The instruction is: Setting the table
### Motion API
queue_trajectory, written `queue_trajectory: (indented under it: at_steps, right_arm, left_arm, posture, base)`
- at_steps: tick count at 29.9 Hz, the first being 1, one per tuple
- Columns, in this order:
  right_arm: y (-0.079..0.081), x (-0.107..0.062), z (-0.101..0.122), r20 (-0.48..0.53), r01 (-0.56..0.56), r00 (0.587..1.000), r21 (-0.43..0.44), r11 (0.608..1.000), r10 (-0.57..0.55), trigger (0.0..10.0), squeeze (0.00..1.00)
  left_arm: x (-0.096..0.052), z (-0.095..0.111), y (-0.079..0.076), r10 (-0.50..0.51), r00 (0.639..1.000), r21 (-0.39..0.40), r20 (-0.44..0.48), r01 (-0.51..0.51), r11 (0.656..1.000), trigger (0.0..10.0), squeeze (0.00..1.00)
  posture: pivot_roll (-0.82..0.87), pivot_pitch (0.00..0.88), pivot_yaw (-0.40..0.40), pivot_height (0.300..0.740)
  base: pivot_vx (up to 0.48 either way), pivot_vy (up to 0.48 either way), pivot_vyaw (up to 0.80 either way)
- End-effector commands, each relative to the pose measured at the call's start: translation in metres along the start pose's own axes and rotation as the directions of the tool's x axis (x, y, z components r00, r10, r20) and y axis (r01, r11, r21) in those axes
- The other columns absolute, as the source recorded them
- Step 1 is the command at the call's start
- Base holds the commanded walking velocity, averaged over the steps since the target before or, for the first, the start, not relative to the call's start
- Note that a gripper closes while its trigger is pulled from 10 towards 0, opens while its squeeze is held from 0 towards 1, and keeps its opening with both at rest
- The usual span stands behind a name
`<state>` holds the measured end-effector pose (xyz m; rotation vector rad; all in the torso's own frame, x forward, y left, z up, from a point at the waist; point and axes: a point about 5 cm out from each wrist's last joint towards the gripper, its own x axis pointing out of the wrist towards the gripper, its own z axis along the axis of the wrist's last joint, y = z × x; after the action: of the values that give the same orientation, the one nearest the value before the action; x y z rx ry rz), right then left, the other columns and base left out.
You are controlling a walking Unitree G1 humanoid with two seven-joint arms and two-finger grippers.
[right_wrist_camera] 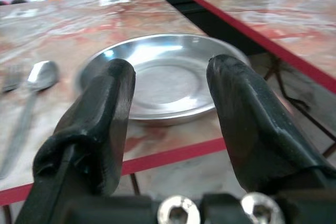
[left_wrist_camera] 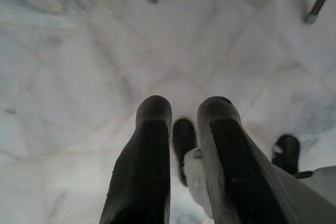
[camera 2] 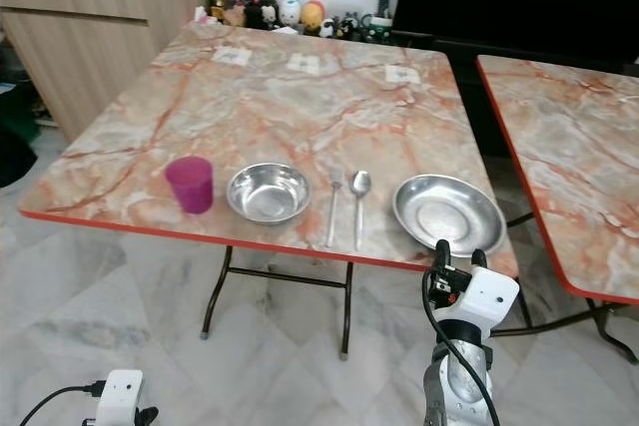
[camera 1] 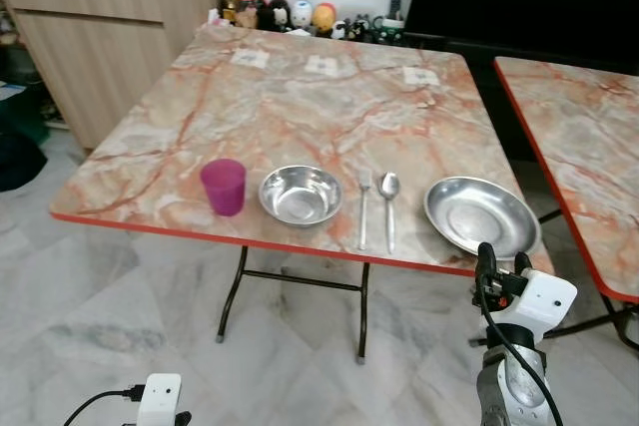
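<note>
Along the front edge of the marble-patterned table [camera 1: 300, 107] lie, from left to right, a purple cup [camera 1: 224, 187], a steel bowl [camera 1: 301, 194], a fork [camera 1: 363, 209], a spoon [camera 1: 389, 202] and a steel plate [camera 1: 481, 214]. My right gripper [camera 1: 504, 258] is raised just in front of the table's red edge, below the plate, open with nothing between its fingers. The right wrist view shows the plate [right_wrist_camera: 163, 77] beyond the spread fingers [right_wrist_camera: 105, 108]. My left gripper [left_wrist_camera: 184, 108] hangs low, pointing at the floor, its fingers close together and holding nothing.
A second marble table [camera 1: 589, 137] stands to the right across a narrow gap. A wooden cabinet [camera 1: 110, 27] is at the back left. Small figurines and jars [camera 1: 300, 15] line the wall behind the table. Folding metal legs [camera 1: 300, 281] stand on the tiled floor under the table.
</note>
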<state>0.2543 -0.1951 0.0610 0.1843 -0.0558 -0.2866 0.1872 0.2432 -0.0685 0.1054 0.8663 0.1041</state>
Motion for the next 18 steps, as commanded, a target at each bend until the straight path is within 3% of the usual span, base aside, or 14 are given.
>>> queue_trajectory:
  at_steps: [1, 8, 18]
  right_arm:
    - [0.0043, 0.0027, 0.0044, 0.010, -0.008, 1.000, 0.011, 1.000, 0.008, 10.0, 0.00]
    - [0.0041, 0.0033, 0.0051, -0.003, -0.008, 1.000, 0.008, 1.000, 0.008, 10.0, 0.00]
    - [0.0052, 0.0064, 0.0070, -0.005, -0.005, 1.000, 0.015, 1.000, 0.005, 10.0, 0.00]
  left_arm:
    - [-0.0008, -0.0045, -0.0018, -0.007, 1.000, 0.009, -0.015, 0.007, 1.000, 10.0, 0.00]
    - [-0.0006, -0.0043, -0.0019, -0.006, 1.000, 0.001, -0.017, 0.006, 1.000, 10.0, 0.00]
    - [-0.0003, -0.0032, -0.0026, -0.011, 1.000, -0.006, -0.014, 0.011, 1.000, 10.0, 0.00]
  posture:
    - [0.15, 0.000, -0.118, 0.740]
    - [0.15, 0.000, -0.118, 0.740]
    - [0.15, 0.000, -0.121, 0.740]
  base:
    - [0.000, -0.352, 0.00]
    - [0.000, -0.365, 0.00]
    - [0.000, 0.000, 0.00]
